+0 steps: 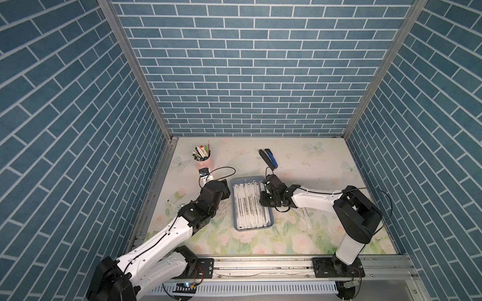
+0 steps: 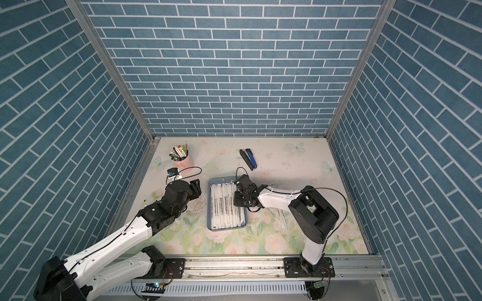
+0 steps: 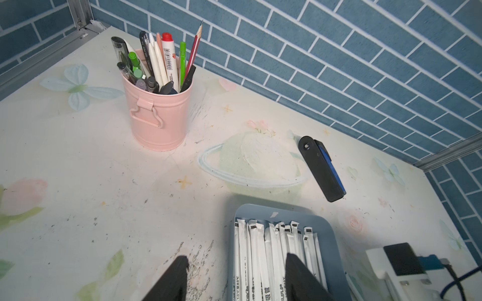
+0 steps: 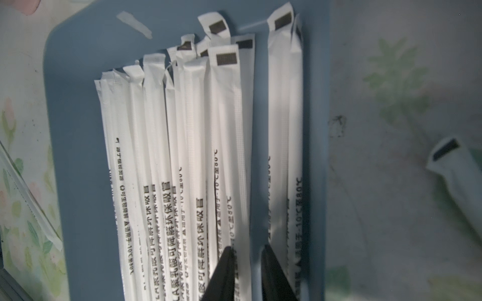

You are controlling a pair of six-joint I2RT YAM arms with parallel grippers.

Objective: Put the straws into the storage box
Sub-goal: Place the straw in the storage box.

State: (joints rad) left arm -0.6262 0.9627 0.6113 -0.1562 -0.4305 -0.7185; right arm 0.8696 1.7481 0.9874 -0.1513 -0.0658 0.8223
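Right gripper (image 4: 247, 247), jaws a crack apart, grips nothing; my left gripper (image 3: 236, 256) is spread wide, empty. Spare straws (image 4: 453, 172) lie right of the box (image 4: 78, 156), by my right arm.

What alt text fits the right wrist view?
White wrapped straws lie side by side in a blue-grey box. Two black fingers, slightly apart, hang over them; another straw lies outside on the floral table.
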